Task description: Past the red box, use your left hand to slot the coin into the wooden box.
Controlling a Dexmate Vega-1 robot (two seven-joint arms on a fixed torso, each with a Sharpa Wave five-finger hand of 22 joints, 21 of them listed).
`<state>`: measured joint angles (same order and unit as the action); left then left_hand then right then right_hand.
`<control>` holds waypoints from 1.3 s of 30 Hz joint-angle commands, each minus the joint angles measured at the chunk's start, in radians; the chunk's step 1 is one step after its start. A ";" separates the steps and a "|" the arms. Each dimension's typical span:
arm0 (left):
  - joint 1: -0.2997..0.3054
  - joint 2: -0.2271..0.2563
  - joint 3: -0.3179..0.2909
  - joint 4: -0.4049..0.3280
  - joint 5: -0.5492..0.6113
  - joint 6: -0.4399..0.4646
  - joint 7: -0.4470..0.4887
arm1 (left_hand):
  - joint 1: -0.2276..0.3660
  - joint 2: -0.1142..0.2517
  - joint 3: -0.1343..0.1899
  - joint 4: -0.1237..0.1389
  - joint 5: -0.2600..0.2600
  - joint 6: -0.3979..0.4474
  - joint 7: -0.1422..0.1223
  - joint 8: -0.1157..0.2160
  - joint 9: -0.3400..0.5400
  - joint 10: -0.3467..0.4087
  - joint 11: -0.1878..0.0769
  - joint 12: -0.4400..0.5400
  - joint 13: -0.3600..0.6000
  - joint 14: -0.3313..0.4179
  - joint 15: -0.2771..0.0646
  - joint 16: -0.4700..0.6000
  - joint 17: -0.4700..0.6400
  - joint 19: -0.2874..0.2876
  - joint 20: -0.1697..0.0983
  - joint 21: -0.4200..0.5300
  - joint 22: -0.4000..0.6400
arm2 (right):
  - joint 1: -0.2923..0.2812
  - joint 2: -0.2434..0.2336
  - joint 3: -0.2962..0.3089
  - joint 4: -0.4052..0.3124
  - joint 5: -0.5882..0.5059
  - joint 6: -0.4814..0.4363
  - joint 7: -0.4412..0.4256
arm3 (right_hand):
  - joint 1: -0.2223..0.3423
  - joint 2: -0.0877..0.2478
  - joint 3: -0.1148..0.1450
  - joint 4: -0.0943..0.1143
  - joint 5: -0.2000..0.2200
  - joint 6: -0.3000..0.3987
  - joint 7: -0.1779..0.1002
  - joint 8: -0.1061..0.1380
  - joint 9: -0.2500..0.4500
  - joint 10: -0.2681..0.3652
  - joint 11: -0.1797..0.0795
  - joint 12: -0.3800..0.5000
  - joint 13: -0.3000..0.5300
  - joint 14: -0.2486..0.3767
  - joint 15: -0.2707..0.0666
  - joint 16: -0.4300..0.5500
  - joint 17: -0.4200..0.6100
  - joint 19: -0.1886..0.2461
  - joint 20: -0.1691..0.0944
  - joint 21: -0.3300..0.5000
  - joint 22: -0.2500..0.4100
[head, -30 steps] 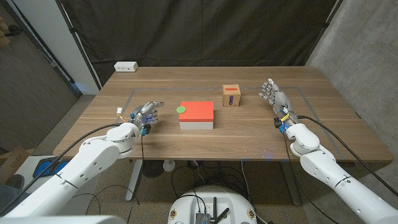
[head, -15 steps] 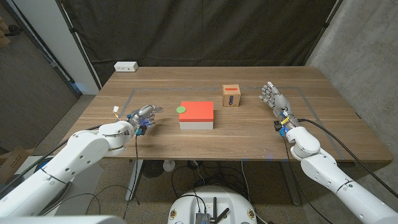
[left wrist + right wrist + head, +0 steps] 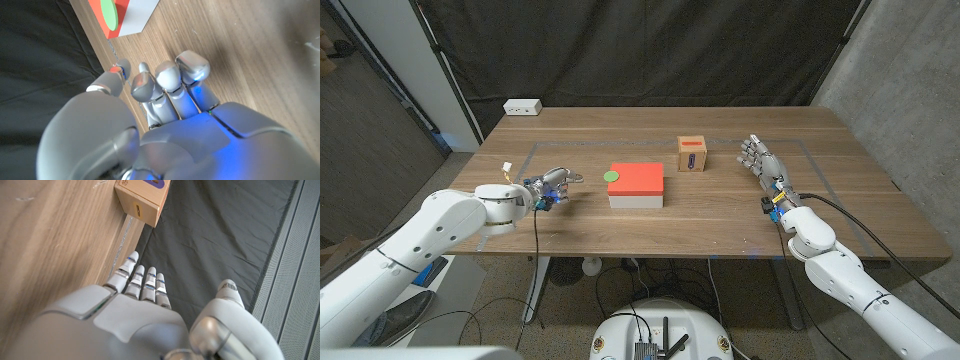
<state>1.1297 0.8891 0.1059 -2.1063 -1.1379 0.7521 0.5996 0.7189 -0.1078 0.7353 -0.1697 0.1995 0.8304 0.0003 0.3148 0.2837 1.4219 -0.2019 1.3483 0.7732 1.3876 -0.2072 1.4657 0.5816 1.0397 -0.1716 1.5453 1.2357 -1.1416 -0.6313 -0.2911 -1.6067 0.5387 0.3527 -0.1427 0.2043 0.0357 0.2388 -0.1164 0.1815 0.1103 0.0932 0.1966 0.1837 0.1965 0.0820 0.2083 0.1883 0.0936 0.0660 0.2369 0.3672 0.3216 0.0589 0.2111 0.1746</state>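
Wooden table [image 3: 650, 225]: the biggest thing here, a brown plank top with both arms reaching in over its near edge.
Red box [image 3: 636, 185]: a low block, red on top with white sides, mid-table between the left hand and the wooden box.
Wooden box [image 3: 692, 154]: small and upright, just beyond and to the right of the red box; a dark slot shows on its near face, over a purple patch.
Right hand [image 3: 763, 165]: empty, fingers straight and spread, near the wooden box but apart from it; it has no part in this task.
Left hand [image 3: 552, 185]: just left of the red box, fingers curled in; from the wrist view nothing seems to be in them, so I'd say it holds nothing yet.
Coin [image 3: 611, 177]: a flat green disc lying on the red box's left top corner, close to the left hand's fingertips.
Handling: I'd guess light, stiff and thin, probably slippery; lying flat it gives little to grab. Best to pinch it by its rim at the overhanging corner, then turn it on edge for the slot.
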 commanded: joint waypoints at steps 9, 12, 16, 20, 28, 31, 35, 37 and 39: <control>-0.147 0.014 0.086 0.109 -0.190 0.069 -0.056 | -0.033 0.010 0.003 0.011 -0.002 -0.016 0.018 0.006 0.005 -0.002 -0.006 0.024 -0.026 -0.009 -0.003 0.037 -0.028 -0.009 -0.039 -0.015 0.001 | 0.001 -0.020 0.007 0.004 -0.002 -0.014 0.010 | 0.007 0.007 0.004 -0.007 -0.004 0.002 -0.009 0.003 0.003 0.014 0.001 0.002 0.006 0.006 0.003 0.004 0.002 0.007 0.005 -0.003 0.004; -0.179 0.020 0.107 0.114 -0.212 0.099 -0.032 | -0.037 0.013 0.005 0.011 -0.002 -0.011 0.022 0.009 0.005 -0.008 -0.005 0.020 -0.040 -0.007 -0.003 0.046 -0.029 -0.008 -0.040 -0.016 0.000 | 0.003 -0.022 0.008 0.008 0.002 -0.017 0.014 | 0.007 0.007 0.004 -0.008 -0.004 0.002 -0.010 0.003 0.003 0.014 -0.001 0.002 0.007 0.006 0.003 0.004 0.002 0.008 0.005 -0.003 0.004; -0.228 0.027 0.133 0.119 -0.239 0.141 0.001 | -0.048 0.016 0.011 0.009 -0.002 0.001 0.017 0.023 0.016 -0.008 -0.005 0.027 -0.052 -0.014 -0.003 0.054 -0.045 -0.002 -0.040 -0.020 -0.001 | 0.006 -0.019 0.006 0.020 0.006 -0.014 0.021 | 0.007 0.007 0.004 -0.008 -0.004 0.004 -0.009 0.003 0.003 0.014 -0.001 0.001 0.007 0.007 0.002 0.005 0.002 0.007 0.007 -0.004 0.004; -0.264 0.028 0.152 0.130 -0.268 0.166 0.024 | -0.057 0.018 0.014 0.010 -0.003 0.001 0.017 0.029 0.022 -0.008 -0.005 0.035 -0.056 -0.012 -0.004 0.064 -0.048 0.002 -0.039 -0.023 -0.002 | 0.011 -0.014 0.005 0.034 0.015 -0.013 0.026 | 0.008 0.007 0.004 -0.009 -0.004 0.006 -0.009 0.004 0.003 0.015 0.000 0.001 0.007 0.005 0.002 0.003 0.002 0.007 0.006 -0.005 0.004; -0.312 0.021 0.191 0.160 -0.302 0.180 0.029 | -0.079 0.025 0.023 0.011 -0.003 -0.003 0.024 0.033 0.028 -0.014 -0.006 0.040 -0.071 -0.018 -0.004 0.069 -0.065 0.000 -0.040 -0.037 -0.005 | 0.018 -0.015 0.002 0.054 0.018 -0.006 0.040 | 0.008 0.008 0.005 -0.011 -0.004 0.009 -0.010 0.005 0.003 0.017 0.001 0.001 0.007 0.005 0.002 0.003 0.002 0.007 0.007 -0.005 0.004; -0.325 0.019 0.205 0.169 -0.305 0.178 0.017 | -0.084 0.028 0.027 0.011 -0.003 0.000 0.028 0.035 0.028 -0.011 -0.005 0.044 -0.075 -0.019 -0.004 0.070 -0.070 -0.001 -0.040 -0.044 -0.008 | 0.020 -0.017 0.003 0.056 0.018 -0.006 0.041 | 0.008 0.008 0.005 -0.012 -0.004 0.011 -0.008 0.005 0.003 0.018 0.001 0.001 0.007 0.005 0.003 0.003 0.002 0.007 0.006 -0.005 0.004; -0.324 0.019 0.210 0.171 -0.305 0.158 -0.003 | -0.095 0.035 0.035 0.012 -0.003 -0.008 0.029 0.035 0.033 -0.011 -0.006 0.056 -0.070 -0.016 -0.005 0.078 -0.068 0.001 -0.039 -0.046 -0.004 | 0.020 -0.020 0.006 0.056 0.023 -0.011 0.042 | 0.008 0.008 0.005 -0.012 -0.004 0.013 -0.008 0.006 0.003 0.018 0.001 0.000 0.008 0.005 0.004 0.003 0.002 0.007 0.006 -0.005 0.004; -0.329 0.021 0.214 0.168 -0.305 0.157 -0.005 | -0.102 0.033 0.041 0.010 -0.004 -0.008 0.026 0.036 0.035 -0.013 -0.006 0.057 -0.074 -0.021 -0.005 0.077 -0.069 0.002 -0.039 -0.044 -0.002 | 0.020 -0.021 0.006 0.059 0.025 -0.012 0.044 | 0.009 0.009 0.005 -0.013 -0.005 0.014 -0.007 0.006 0.004 0.019 -0.002 0.000 0.008 0.005 0.003 0.002 0.002 0.007 0.006 -0.005 0.004; -0.335 0.021 0.220 0.166 -0.307 0.160 0.000 | -0.103 0.031 0.044 0.007 -0.004 -0.010 0.026 0.035 0.034 -0.015 -0.007 0.059 -0.076 -0.018 -0.004 0.080 -0.066 -0.003 -0.040 -0.047 -0.006 | 0.020 -0.021 0.006 0.062 0.028 -0.012 0.046 | 0.009 0.009 0.005 -0.013 -0.005 0.014 -0.007 0.006 0.004 0.021 0.000 0.001 0.008 0.005 0.002 0.002 0.001 0.007 0.006 -0.006 0.004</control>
<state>0.8339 0.9110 0.2899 -1.9522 -1.4258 0.9120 0.6101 0.6252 -0.0776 0.7674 -0.1630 0.1956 0.8249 0.0272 0.3445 0.3137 1.4094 -0.2069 1.4021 0.6975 1.3732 -0.2109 1.5394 0.5126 1.0325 -0.1681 1.4984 1.2290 -1.1246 -0.6477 -0.2861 -1.5576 0.5559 0.3413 -0.1064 0.2097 0.0412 0.2415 -0.1221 0.1776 0.1156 0.0879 0.1966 0.1836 0.2089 0.0841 0.2083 0.1932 0.0935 0.0659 0.2368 0.3665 0.3234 0.0607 0.2070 0.1745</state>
